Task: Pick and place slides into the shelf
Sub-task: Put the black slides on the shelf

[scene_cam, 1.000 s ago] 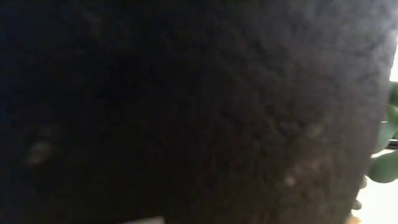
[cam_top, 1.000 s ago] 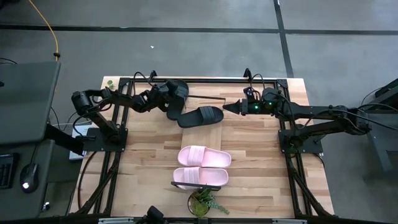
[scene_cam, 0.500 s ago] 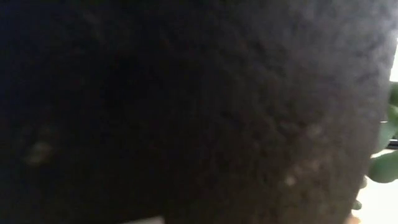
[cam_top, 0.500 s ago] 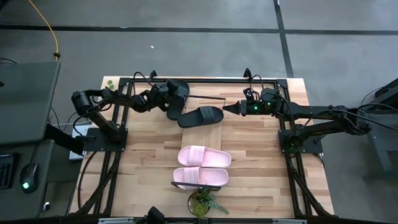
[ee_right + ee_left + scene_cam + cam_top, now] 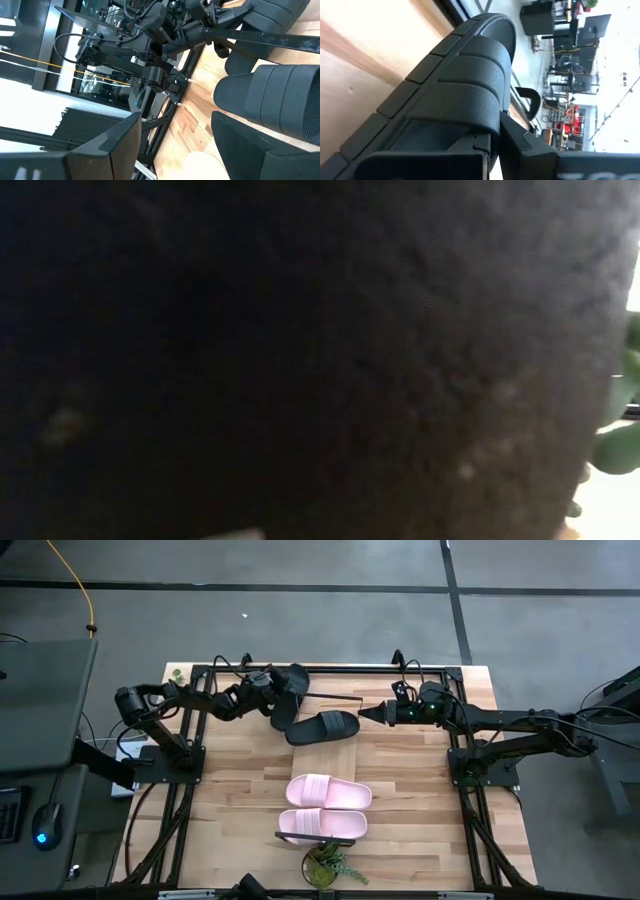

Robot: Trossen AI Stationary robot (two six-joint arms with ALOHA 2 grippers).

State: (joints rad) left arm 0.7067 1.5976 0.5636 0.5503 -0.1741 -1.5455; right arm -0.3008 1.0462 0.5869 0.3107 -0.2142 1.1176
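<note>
My left gripper (image 5: 268, 692) clamps one black slide (image 5: 287, 690) at the table's (image 5: 420, 790) far edge, tilted above the shelf (image 5: 335, 740). My right gripper (image 5: 372, 714), fingers parted, sits just beside the second black slide (image 5: 323, 727), which lies on the shelf plank. The pink slides (image 5: 325, 807) lie side by side nearer the front, near a small plant (image 5: 328, 865).

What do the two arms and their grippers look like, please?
Both arms are matte black, built of slim tubular links with loose black cables. The right gripper tapers to a point and shows green lights behind it. The left gripper is blocky, with angular black fingers.
</note>
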